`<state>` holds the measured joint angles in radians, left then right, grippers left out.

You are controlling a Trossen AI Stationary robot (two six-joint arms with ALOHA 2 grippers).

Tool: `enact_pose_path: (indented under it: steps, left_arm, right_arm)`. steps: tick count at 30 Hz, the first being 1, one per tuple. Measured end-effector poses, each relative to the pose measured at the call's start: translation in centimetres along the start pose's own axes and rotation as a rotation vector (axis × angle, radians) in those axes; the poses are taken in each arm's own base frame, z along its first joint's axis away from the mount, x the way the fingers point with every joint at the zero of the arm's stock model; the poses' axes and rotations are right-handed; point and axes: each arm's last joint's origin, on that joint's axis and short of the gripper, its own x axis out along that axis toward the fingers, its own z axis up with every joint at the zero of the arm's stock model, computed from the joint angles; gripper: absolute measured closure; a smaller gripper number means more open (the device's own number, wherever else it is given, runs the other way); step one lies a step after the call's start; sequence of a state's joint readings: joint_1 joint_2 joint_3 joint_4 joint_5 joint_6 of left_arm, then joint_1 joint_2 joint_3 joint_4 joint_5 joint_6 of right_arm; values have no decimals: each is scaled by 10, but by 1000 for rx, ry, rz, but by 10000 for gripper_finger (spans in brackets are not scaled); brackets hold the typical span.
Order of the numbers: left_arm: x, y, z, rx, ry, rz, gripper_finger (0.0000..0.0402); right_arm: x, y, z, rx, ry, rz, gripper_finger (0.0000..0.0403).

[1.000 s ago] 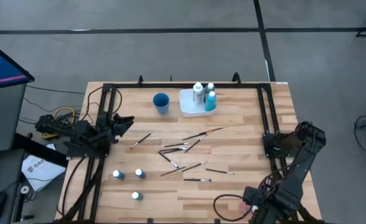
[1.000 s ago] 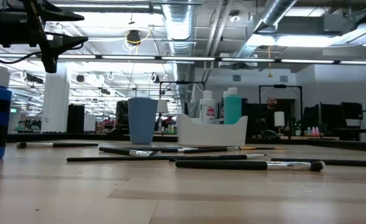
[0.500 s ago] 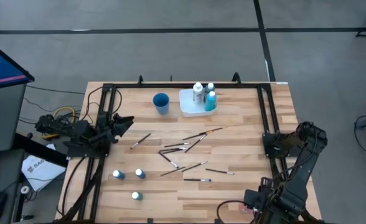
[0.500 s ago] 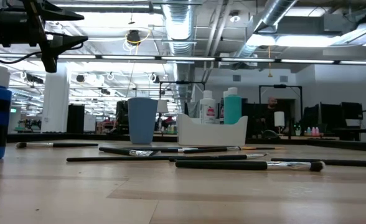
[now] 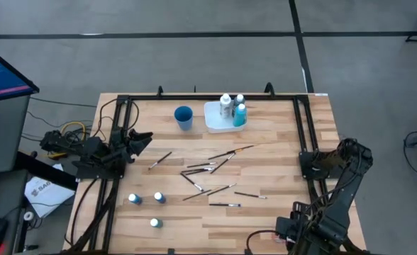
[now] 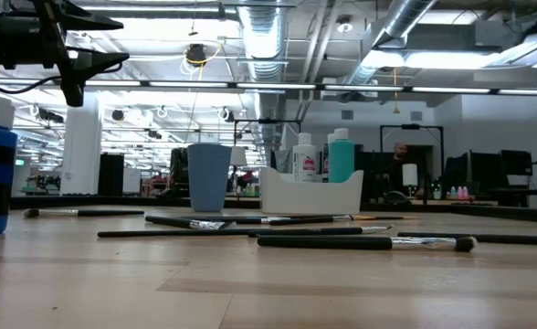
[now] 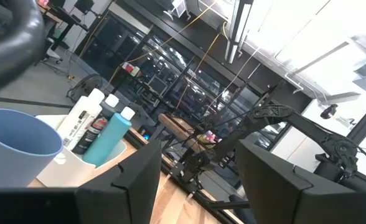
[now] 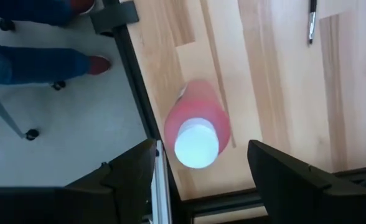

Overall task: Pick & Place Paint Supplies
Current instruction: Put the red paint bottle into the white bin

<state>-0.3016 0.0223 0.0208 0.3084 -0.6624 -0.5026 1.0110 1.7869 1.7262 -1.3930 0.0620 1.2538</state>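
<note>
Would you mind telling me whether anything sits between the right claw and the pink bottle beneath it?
Nothing visible does. In the right wrist view the open right claw hangs directly above the pink bottle, whose white cap shows between the two fingers, with only bare table around it.

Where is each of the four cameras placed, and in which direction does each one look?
High view: overhead, straight down on the wooden table; both arms show.
Low view: tabletop height, across scattered brushes to the white tray; one arm overhead.
Left wrist view: forward past open fingers to the blue cup.
Right wrist view: down on a red white-capped bottle.
Shared: cup and tray, in three views.
</note>
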Motion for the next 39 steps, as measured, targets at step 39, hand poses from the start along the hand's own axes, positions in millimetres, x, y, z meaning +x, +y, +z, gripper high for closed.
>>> enact_pose_path:
  steps: [39]
  left_arm:
    - [0, 0, 1, -4, -19, 23, 202]
  right_arm:
    - [32, -6, 5, -35, 45, -21, 294]
